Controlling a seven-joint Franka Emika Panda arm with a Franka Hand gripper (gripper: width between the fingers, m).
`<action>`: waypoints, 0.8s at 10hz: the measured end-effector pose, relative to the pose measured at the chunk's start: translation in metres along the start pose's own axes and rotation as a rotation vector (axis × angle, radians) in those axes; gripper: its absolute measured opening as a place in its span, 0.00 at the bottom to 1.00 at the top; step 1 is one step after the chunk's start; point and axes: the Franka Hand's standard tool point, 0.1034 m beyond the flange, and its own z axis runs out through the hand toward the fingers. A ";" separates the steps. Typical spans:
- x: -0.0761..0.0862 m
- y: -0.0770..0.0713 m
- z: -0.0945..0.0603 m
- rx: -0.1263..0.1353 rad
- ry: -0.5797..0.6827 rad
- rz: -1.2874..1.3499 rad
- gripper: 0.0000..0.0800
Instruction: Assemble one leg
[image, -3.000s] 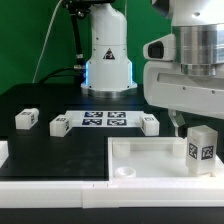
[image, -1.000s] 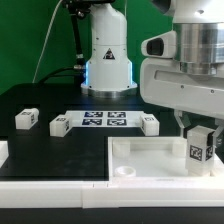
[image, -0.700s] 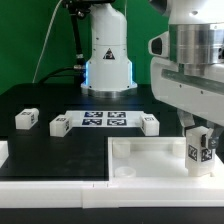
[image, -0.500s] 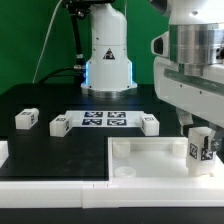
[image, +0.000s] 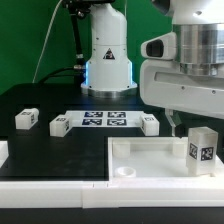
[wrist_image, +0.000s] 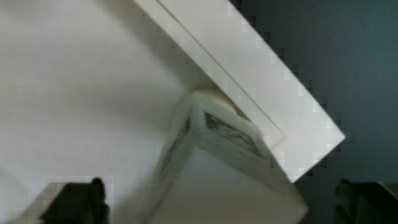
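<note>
One leg (image: 203, 150) stands upright on the near right corner of the large white slab (image: 150, 165), its tag facing the camera. My gripper (image: 196, 120) hangs just above it, open, with one dark finger (image: 176, 122) showing beside the leg's top. In the wrist view the leg (wrist_image: 228, 140) lies at the slab's corner (wrist_image: 107, 110). The two fingertips (wrist_image: 75, 200) stand wide apart on either side of it, and the gripper (wrist_image: 219, 205) holds nothing. Three more legs lie on the black table: one (image: 26, 118), another (image: 58, 125) and a third (image: 150, 123).
The marker board (image: 103, 120) lies between the two middle legs. The robot's white base (image: 108, 60) stands behind it. A round socket (image: 124, 172) shows at the slab's near left corner. A white part (image: 3, 150) sits at the exterior view's left edge.
A second ago the fingers were closed round the leg and the wrist was turning. Now the wrist has turned back, the fingers have let go, and the leg stands free on the slab.
</note>
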 end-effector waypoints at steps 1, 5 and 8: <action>-0.001 -0.001 0.001 -0.004 0.001 -0.172 0.81; -0.002 0.000 0.002 -0.019 0.000 -0.706 0.81; -0.001 0.002 0.002 -0.029 0.003 -0.807 0.81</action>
